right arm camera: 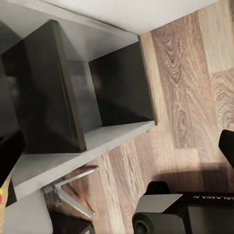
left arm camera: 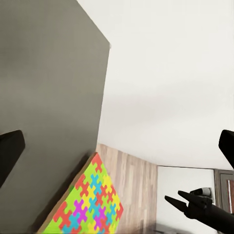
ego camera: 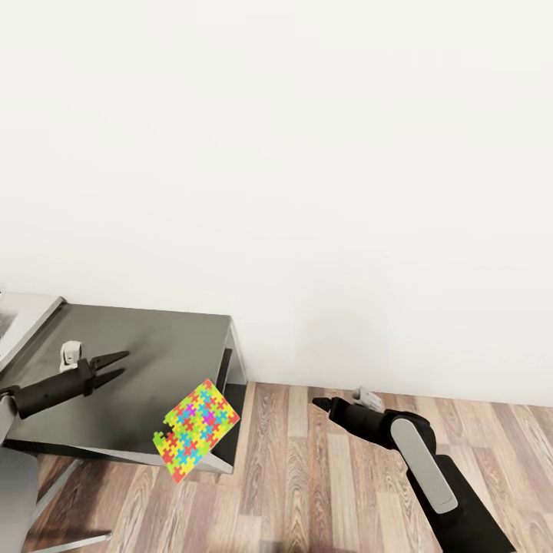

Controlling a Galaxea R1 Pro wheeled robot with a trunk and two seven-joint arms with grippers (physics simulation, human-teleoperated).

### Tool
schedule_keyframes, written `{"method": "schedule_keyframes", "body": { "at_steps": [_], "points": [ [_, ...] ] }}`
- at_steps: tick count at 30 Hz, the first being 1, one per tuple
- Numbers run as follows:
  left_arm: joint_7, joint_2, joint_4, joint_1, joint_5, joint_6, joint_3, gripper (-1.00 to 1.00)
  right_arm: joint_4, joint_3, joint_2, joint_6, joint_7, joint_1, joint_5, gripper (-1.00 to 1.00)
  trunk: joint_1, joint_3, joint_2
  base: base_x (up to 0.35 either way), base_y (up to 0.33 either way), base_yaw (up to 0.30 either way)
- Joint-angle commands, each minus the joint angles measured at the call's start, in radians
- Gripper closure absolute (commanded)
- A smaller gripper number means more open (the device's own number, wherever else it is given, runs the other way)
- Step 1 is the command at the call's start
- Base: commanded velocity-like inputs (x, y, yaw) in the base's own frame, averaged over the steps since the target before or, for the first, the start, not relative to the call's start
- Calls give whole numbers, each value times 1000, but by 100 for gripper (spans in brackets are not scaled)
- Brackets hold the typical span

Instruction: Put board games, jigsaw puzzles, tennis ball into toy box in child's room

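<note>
Puzzle (ego camera: 201, 430) is the one toy I've got on screen: a bright mosaic sheet, tilted, sitting at the front corner of the dark cabinet (ego camera: 130, 369) with its lower part hanging past the edge. From the head cam I honestly can't tell if it's resting on that edge or just off it. The left wrist cam has it too (left arm camera: 87, 204), right alongside the cabinet's dark surface.

My left gripper (ego camera: 114, 366) hovers over the cabinet top, fingers spread apart and nothing between them, near the puzzle but not touching it. Right gripper (ego camera: 321, 404) is out over the wood floor (ego camera: 322, 476), well clear of the puzzle. Its tips look close together from the head cam, but the wrist cam only catches dark bits at the frame edges, so I can't say whether it's parted or closed.

Right wrist cam looks onto the cabinet's open dark shelves (right arm camera: 117, 83) and the plank floor beside them. Behind everything is plain white wall (ego camera: 307, 153), and a pale grey tabletop edge (ego camera: 23, 322) pokes in at far left.
</note>
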Motion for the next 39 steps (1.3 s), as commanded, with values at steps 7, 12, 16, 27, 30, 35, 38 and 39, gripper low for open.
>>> {"method": "schedule_keyframes", "body": {
  "at_steps": [7, 12, 16, 27, 30, 35, 38, 39],
  "points": [
    [-3, 1, 0, -1, 3, 7, 1, -100, -2, -3, -2, -1, -9, -1, -16, -100, 1, -2, -2, 0, 47, 0],
    [-4, 1, -1, -1, 3, 8, -2, -100, -6, -4, -2, -3, -8, -1, -17, -100, 1, -2, -2, 0, 5, 0],
    [-4, 1, -1, -1, 3, 8, -3, -100, -7, -3, -2, -3, -6, -1, -17, -100, 1, -2, -2, 0, 1, 0],
    [-4, 3, -12, -1, 3, 11, -4, -100, -8, -6, -3, -5, 40, 0, -10, -100, 1, -2, -2, 0, 144, 0],
    [-4, 3, -21, -1, 2, 12, -3, -100, -7, -6, -2, -5, 42, 0, -10, -100, 1, -2, -2, 0, 48, 0],
    [-4, 3, -29, 0, 1, 13, -3, -100, -5, -6, -2, -5, 42, -1, -9, -100, 1, -2, -2, 0, 13, 0],
    [-4, 2, -32, 0, 1, 13, -4, -100, -3, -10, -2, -5, 42, 0, -10, -100, 1, -2, -2, 0, 3, 0],
    [-4, 2, -32, 0, 1, 13, -4, -100, 0, -13, -2, -5, 42, -1, -10, -100, 1, -2, -2, 0, 2, 0]
  ]
}}
